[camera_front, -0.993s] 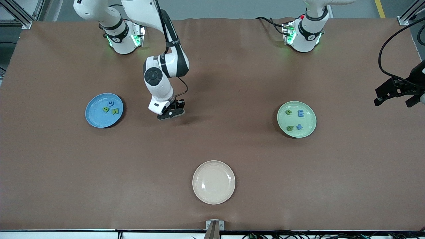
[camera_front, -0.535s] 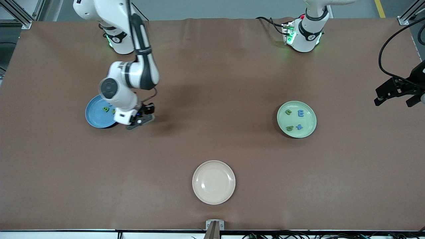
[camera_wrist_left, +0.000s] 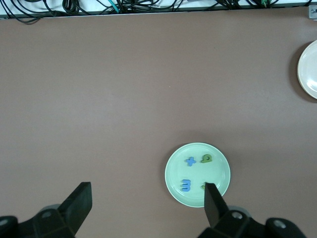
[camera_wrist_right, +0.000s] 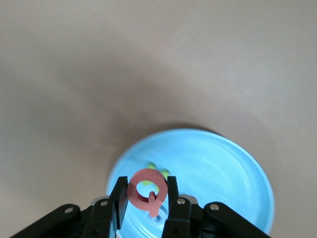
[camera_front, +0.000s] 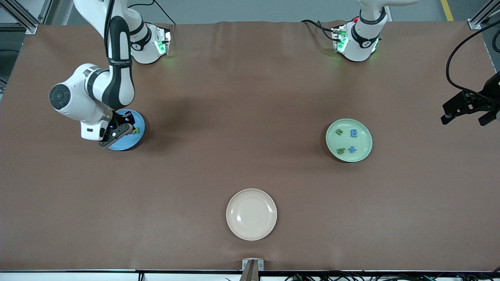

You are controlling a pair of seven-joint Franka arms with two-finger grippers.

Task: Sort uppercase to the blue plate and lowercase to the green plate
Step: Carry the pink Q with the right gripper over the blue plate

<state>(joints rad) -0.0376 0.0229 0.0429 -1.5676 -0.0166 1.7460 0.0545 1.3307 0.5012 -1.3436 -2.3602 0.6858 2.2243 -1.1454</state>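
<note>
The right gripper (camera_front: 117, 134) hangs over the round mid-blue plate with a shallow rim (camera_front: 137, 134), which sits on the brown tabletop (camera_front: 250, 168) toward the right arm's end. In the right wrist view its black fingers (camera_wrist_right: 119, 198) are pinched on a flat red-pink ring-shaped letter with a small tail (camera_wrist_right: 147, 194), held upright above the plate's floor. A bit of yellow-green letter (camera_wrist_right: 154, 171) shows on the blue dish below it; most of what already lies there is hidden by the gripper.

Toward the left arm's end, the round pale mint-green plate (camera_front: 367, 134) carries four small pieces: a green n/c shape (camera_front: 339, 132), a blue m/E shape (camera_front: 354, 133), a green b/p shape (camera_front: 341, 150) and a blue cross-like t (camera_front: 352, 148). The left gripper (camera_front: 466, 111) waits at that edge of the tabletop, up in the air, its jaws spread wide and holding nothing. A round cream plate (camera_front: 234, 226), nearest the front camera, has nothing on it.

To my eye this is the drop-off of the last uppercase letter. The next move calls for lowering a little and releasing over a bare patch of the blue dish, so the letter lands flat and does not stack on the green ones or roll off the rim.
</note>
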